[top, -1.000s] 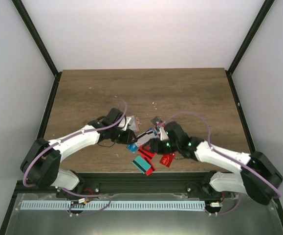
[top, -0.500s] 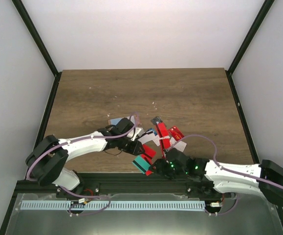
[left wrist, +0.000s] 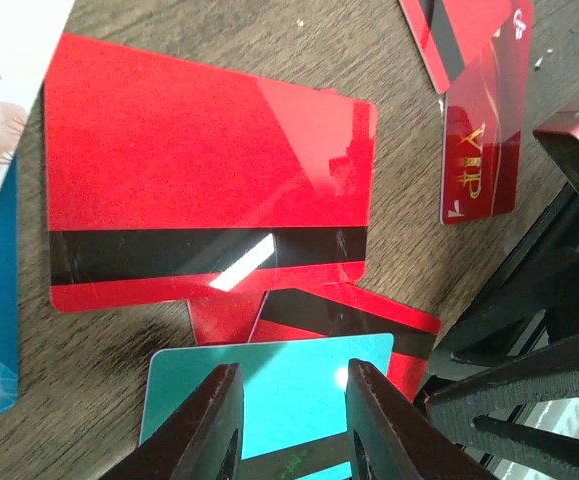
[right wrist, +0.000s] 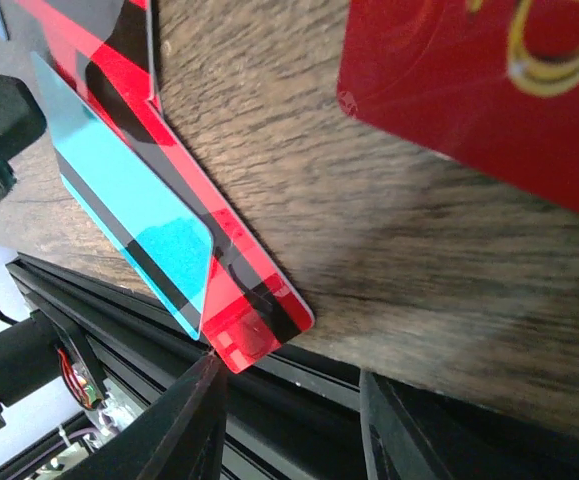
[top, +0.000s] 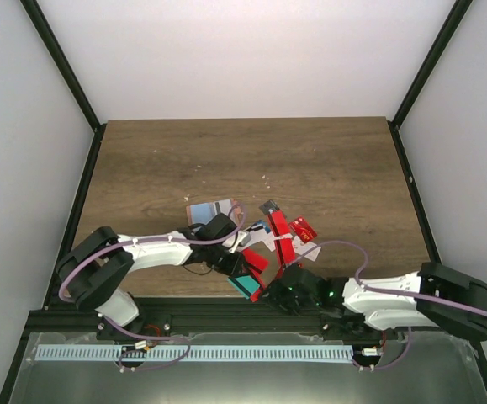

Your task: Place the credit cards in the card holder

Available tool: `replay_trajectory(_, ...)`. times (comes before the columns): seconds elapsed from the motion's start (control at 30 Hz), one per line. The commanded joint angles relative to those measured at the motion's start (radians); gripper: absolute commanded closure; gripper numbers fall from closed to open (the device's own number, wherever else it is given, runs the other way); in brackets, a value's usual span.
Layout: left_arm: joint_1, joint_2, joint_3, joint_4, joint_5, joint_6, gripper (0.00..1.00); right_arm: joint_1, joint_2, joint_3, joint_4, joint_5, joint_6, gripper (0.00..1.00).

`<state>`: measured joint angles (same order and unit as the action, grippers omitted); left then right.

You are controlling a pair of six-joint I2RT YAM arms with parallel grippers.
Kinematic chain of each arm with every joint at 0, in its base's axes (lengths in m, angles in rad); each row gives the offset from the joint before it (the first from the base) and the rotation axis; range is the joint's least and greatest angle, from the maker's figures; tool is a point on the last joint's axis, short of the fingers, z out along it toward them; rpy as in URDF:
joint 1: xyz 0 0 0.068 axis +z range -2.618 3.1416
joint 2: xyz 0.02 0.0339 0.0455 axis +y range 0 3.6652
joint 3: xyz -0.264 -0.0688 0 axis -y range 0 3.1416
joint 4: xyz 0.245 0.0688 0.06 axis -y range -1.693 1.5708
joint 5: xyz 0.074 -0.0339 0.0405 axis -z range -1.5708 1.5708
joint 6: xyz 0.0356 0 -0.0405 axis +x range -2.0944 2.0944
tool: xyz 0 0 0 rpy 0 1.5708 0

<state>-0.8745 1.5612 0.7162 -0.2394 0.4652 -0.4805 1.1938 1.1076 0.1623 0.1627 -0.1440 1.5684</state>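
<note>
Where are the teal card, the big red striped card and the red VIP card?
teal card (left wrist: 279, 378): left wrist view, plain teal face.
big red striped card (left wrist: 209, 150): left wrist view, red face above the black stripe.
red VIP card (left wrist: 487, 125): left wrist view, mid face.

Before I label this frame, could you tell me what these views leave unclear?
Card holder: absent from both wrist views; top view, a pinkish patch by the left arm is too small to confirm.
Teal card: lower part cut off by the left wrist view's bottom edge.
Gold-printed red card: cropped by the right wrist view's edges, print blurred.
</note>
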Motion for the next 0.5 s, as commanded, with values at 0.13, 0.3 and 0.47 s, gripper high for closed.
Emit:
replay_trajectory(0.13, -0.023, 0.032, -0.034, 0.051, 0.01, -0.034, 0.7, 0.009, 0.071, -0.049, 0.201, 0.048, 0.035, 0.66)
replay_trajectory(0.3, -0.027, 0.038, -0.057, 0.065, 0.01, -0.044, 0.7, 0.003, 0.121, -0.06, 0.298, 0.065, 0.022, 0.69)
replay_trajectory(0.47, -0.028, 0.042, -0.077, 0.078, 0.011, -0.053, 0.7, -0.013, 0.167, -0.076, 0.381, 0.053, 0.013, 0.76)
